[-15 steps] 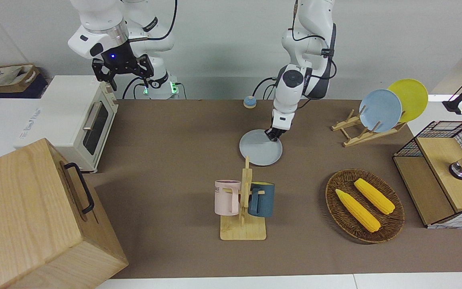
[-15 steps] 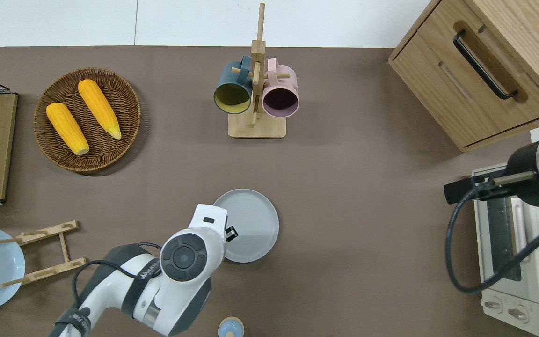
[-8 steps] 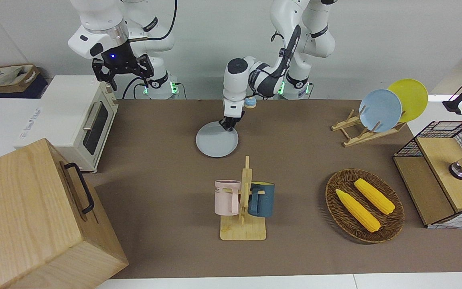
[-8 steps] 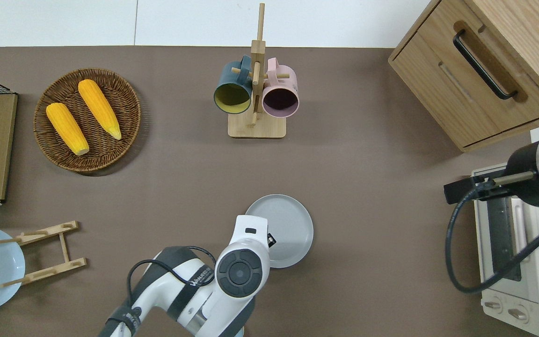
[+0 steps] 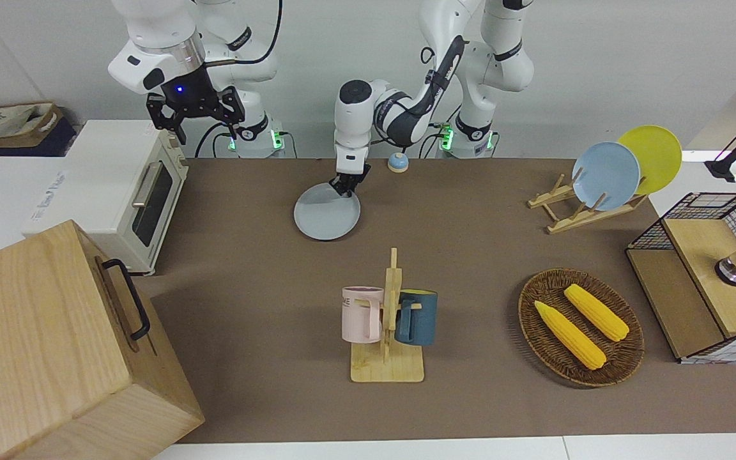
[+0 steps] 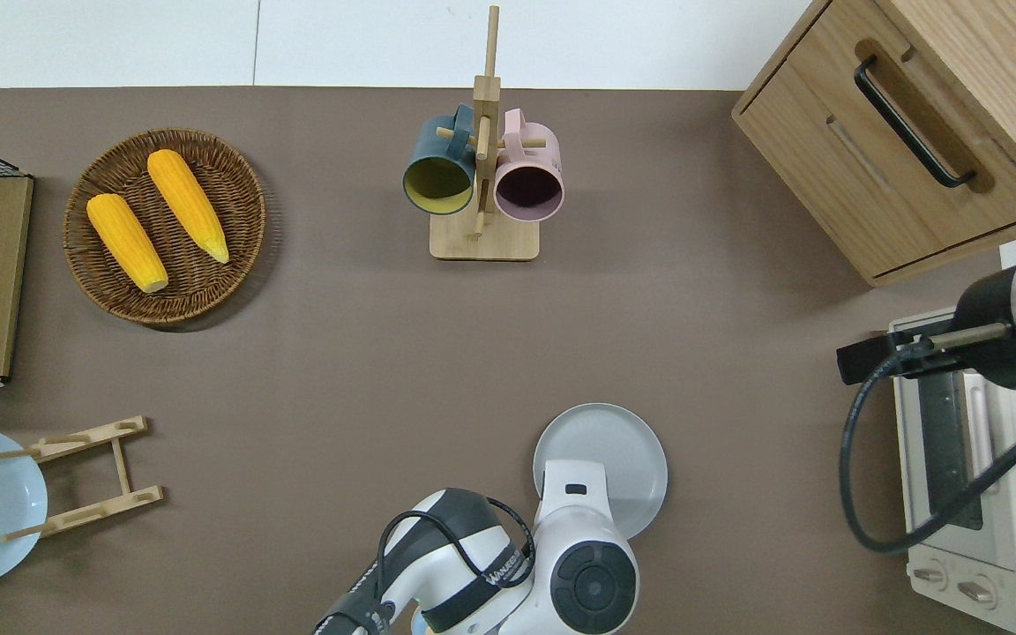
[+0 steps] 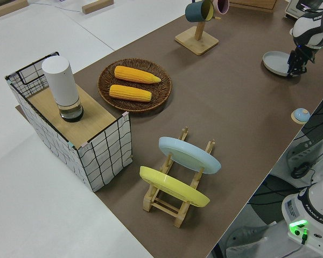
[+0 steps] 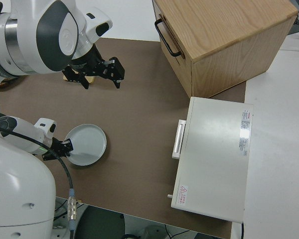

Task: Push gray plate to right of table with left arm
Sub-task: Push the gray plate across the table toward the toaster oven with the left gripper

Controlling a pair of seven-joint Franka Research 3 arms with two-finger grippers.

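Overhead view puts my left gripper (image 6: 580, 466) down on the gray plate (image 6: 605, 454) at the part of its rim nearest the robots, so the plate's bulk lies farther out on the table (image 6: 340, 353) and toward the right arm's end. Its fingers are nearly closed, gripping the rim. I'd keep sweeping toward the toaster oven (image 6: 967, 476); the right gripper (image 5: 194, 108), fingers spread and empty, is parked.
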